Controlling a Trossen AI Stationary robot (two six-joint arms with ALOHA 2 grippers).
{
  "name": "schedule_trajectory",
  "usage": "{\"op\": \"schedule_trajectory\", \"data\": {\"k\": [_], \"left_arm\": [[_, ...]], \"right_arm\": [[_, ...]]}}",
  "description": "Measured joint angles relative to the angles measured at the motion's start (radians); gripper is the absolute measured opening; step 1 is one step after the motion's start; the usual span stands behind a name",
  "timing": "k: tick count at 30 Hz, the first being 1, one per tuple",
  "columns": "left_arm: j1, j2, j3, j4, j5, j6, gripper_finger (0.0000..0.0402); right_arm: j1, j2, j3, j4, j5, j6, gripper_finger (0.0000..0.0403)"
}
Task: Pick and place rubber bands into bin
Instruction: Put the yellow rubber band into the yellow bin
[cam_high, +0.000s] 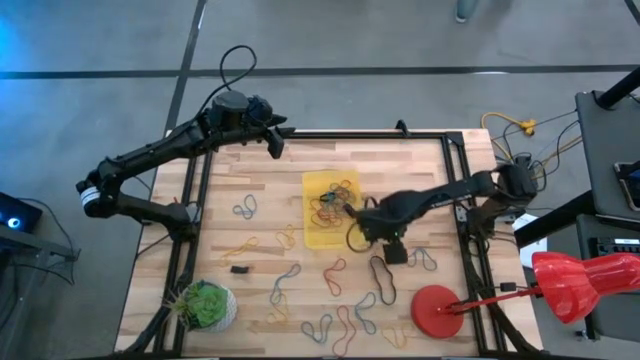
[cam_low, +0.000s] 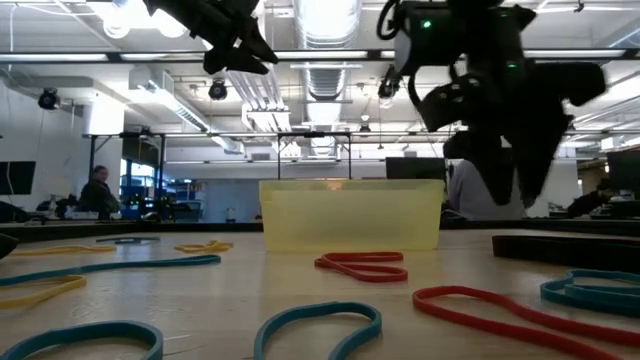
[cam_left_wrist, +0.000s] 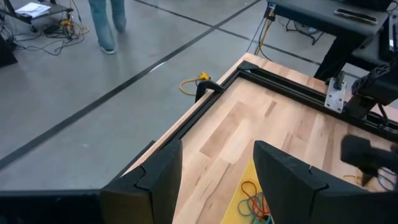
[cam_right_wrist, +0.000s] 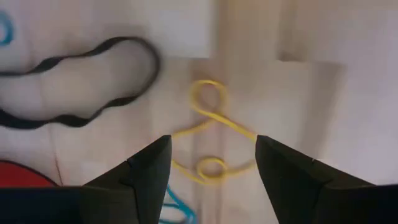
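Note:
The yellow bin sits near the table's middle with a tangle of rubber bands inside. Loose bands lie scattered on the wood, among them a black one and a red one. My right gripper hovers just right of the bin, pointing down and open. In its wrist view a twisted yellow band lies flat on the table below the gap between its fingers, untouched, and a black band lies beside it. My left gripper waits open and high over the far edge.
A round red disc lies at the near right corner and a green plant ball at the near left. A small black block lies left of the bin. Black frame rails run along the table's sides. A person walks beyond the table.

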Motion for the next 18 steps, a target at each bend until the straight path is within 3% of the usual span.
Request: {"op": "schedule_trajectory", "data": {"k": [4, 10, 18], "left_arm": [[0.000, 0.000, 0.000, 0.000, 0.000, -0.001, 0.0183], [0.000, 0.002, 0.000, 0.001, -0.001, -0.002, 0.0183], [0.000, 0.002, 0.001, 0.001, -0.001, -0.005, 0.0183]], "right_arm": [[0.065, -0.001, -0.059, 0.071, 0.021, -0.007, 0.0219], [0.073, 0.000, -0.093, 0.111, 0.204, 0.107, 0.0219], [0.068, 0.000, -0.145, 0.224, 0.132, 0.099, 0.0219]]}}
